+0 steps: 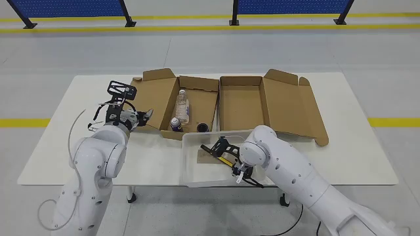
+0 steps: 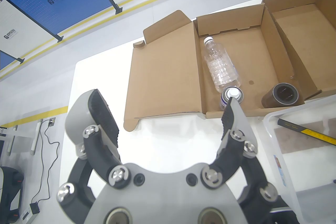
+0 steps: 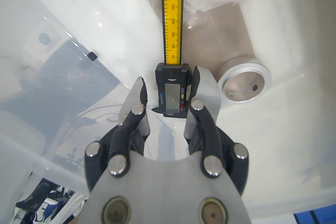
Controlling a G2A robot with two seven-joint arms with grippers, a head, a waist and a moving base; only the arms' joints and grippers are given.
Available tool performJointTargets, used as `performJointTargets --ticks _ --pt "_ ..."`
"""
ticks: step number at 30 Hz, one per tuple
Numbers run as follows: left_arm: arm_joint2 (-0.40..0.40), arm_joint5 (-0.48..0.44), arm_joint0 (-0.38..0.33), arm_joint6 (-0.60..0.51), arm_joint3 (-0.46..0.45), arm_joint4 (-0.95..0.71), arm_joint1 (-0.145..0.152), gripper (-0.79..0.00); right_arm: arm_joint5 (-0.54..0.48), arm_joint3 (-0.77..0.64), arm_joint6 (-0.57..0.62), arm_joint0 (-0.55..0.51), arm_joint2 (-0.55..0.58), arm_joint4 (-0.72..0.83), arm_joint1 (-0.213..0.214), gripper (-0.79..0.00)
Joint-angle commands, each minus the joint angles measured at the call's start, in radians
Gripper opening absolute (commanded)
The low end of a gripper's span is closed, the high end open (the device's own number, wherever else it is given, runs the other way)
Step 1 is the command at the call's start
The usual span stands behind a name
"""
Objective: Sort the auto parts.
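The caliper lies in the clear bin at the table's near edge, its beam pointing far-left. The right gripper straddles its display head, part-open and unclamped. The right wrist view adds a silver ring just beside it. The left gripper hangs wide open and empty.

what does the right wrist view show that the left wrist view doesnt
Right wrist view: the right gripper, open astride the caliper at its display head, and a silver metal ring beside it. Left wrist view instead: the open left gripper, and a cardboard box holding a plastic bottle, a spray can and a dark cylinder. Shared: the yellow-scaled caliper lying in the clear bin.
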Motion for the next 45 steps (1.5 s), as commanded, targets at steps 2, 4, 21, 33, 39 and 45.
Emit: performJointTargets --ticks 2,4,21,33,39,45 --pt "0.000 0.000 0.000 0.000 0.000 0.000 0.000 0.000 0.002 0.006 -0.002 -0.001 0.000 0.000 -0.001 -0.422" --pt "0.000 0.000 0.000 0.000 0.000 0.000 0.000 0.000 0.002 0.008 -0.002 -0.002 -0.002 -0.004 -0.002 -0.422" --pt "0.000 0.000 0.000 0.000 0.000 0.000 0.000 0.000 0.035 0.027 0.002 -0.006 -0.014 -0.033 -0.011 -0.526" --pt "0.000 0.000 0.000 0.000 0.000 0.000 0.000 0.000 0.064 -0.031 0.004 -0.009 0.015 -0.034 -0.007 -0.785" --pt "0.000 0.000 0.000 0.000 0.000 0.000 0.000 0.000 0.096 -0.115 0.012 -0.025 0.068 -0.048 0.010 -0.785" --pt "0.000 0.000 0.000 0.000 0.000 0.000 0.000 0.000 0.123 -0.216 0.026 -0.061 0.144 -0.060 0.035 -0.785"
